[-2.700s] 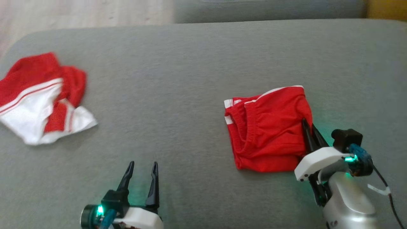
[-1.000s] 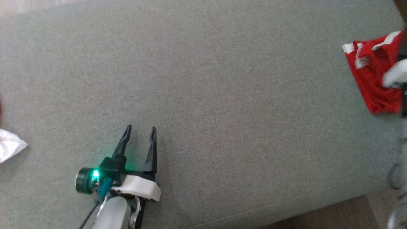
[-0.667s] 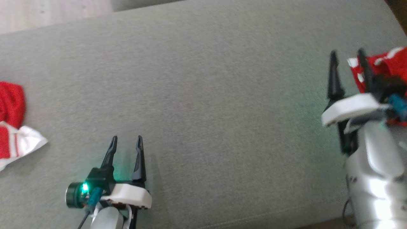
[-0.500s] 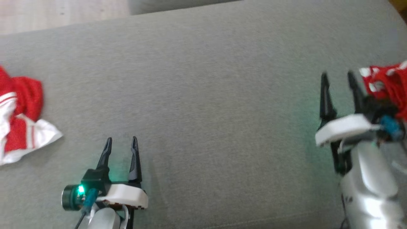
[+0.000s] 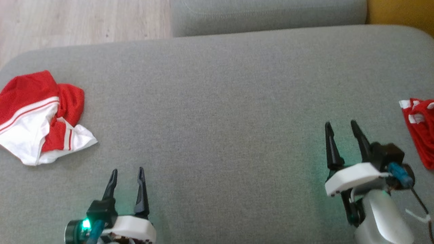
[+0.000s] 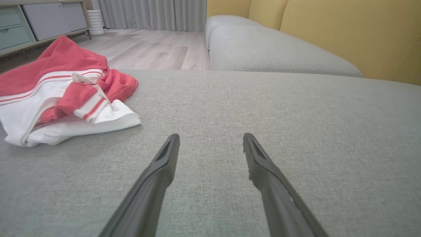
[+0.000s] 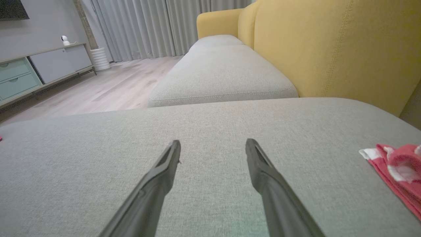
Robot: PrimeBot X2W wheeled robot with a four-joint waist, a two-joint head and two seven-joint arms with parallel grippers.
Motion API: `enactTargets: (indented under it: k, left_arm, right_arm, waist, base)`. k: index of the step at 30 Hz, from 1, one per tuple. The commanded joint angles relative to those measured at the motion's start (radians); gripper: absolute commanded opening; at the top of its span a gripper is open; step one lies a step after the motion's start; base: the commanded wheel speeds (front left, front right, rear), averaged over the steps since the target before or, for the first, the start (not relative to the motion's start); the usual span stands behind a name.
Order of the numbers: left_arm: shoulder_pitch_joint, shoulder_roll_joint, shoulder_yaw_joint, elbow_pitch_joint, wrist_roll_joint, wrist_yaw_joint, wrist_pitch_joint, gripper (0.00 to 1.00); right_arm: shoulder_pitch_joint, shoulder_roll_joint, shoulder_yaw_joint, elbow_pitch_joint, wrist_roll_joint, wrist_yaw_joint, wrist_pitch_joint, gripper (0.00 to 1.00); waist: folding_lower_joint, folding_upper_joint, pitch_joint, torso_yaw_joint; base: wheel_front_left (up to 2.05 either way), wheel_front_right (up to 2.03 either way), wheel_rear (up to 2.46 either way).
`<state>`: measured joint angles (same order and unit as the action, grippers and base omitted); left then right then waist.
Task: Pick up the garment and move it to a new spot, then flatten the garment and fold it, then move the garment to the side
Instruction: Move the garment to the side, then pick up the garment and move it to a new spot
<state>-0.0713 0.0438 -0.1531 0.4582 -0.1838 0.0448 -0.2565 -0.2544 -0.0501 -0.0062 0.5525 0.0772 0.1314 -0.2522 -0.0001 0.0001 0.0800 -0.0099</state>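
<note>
Your left gripper point(image 5: 127, 170) sits at 7 o'clock in the head view, jaws wide, nothing btwn them, tips over the grey seat cushion point(image 5: 220, 101). Your right gripper point(image 5: 340, 123) is at 4 o'clock, also wide & empty. Outward from the left one, the garment point(image 5: 37, 112) lies at approx 10 o'clock, well apart. It's a crumpled heap near the cushion's left edge, red mesh w/ white sleeve ends & stripe trim bunched over each other. Outward from the right one, a 2nd red piece point(image 5: 422, 135), folded, lies at 3 o'clock near the right edge, cut off by the frame. Risks, as I judge them:

- You pinch the heap w/ one gripper & catch several layers, so it lifts as a ball & won't spread flat.
- You dive too deep & the tips dig into the cushion fabric.
- You drag it toward 9 o'clock & it slips off the rounded edge to the floor point(image 5: 84, 20).
- You go for the wrong red piece, since both look alike.

Count: 2 grippers, 2 red cloth pieces (1 crumpled, 1 folded), 2 grey cushions incl. the far cushion point(image 5: 264, 13).
</note>
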Motion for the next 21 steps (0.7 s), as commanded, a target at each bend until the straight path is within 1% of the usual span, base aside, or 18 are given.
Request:
enactTargets:
  k: [1, 7, 12, 16, 21]
  left_arm:
    - [-0.011, 0.006, 0.043, -0.032, 0.005, 0.007, -0.005, 1.00]
    - [0.020, 0.006, 0.069, -0.042, -0.002, 0.013, -0.005, 1.00]
    - [0.030, 0.006, 0.086, -0.050, -0.003, 0.014, -0.005, 1.00]
    - [0.026, 0.006, 0.089, -0.059, -0.009, 0.016, -0.005, 1.00]
    - [0.014, 0.006, 0.108, -0.060, -0.036, 0.040, -0.005, 1.00]
  right_arm:
    - [-0.004, 0.000, 0.028, -0.029, 0.013, -0.001, -0.009, 1.00]
    - [0.039, 0.000, 0.060, -0.031, 0.061, -0.001, -0.009, 1.00]
    - [0.062, 0.000, 0.090, -0.040, 0.087, -0.001, -0.009, 1.00]
    - [0.064, 0.000, 0.104, -0.044, 0.090, -0.001, -0.009, 1.00]
    - [0.047, 0.000, 0.150, -0.049, 0.088, -0.001, -0.009, 1.00]
  waist:
    - [0.0001, -0.0001, -0.016, 0.004]
    - [0.0001, -0.0001, -0.051, 0.008]
    - [0.0001, -0.0001, -0.055, 0.019]
    - [0.0001, -0.0001, -0.043, 0.041]
    - [0.0001, -0.0001, -0.011, 0.089]
  base:
    - [0.00, 0.00, 0.00]
    - [0.00, 0.00, 0.00]
    - [0.00, 0.00, 0.00]
    - [0.00, 0.00, 0.00]
    - [0.00, 0.00, 0.00]
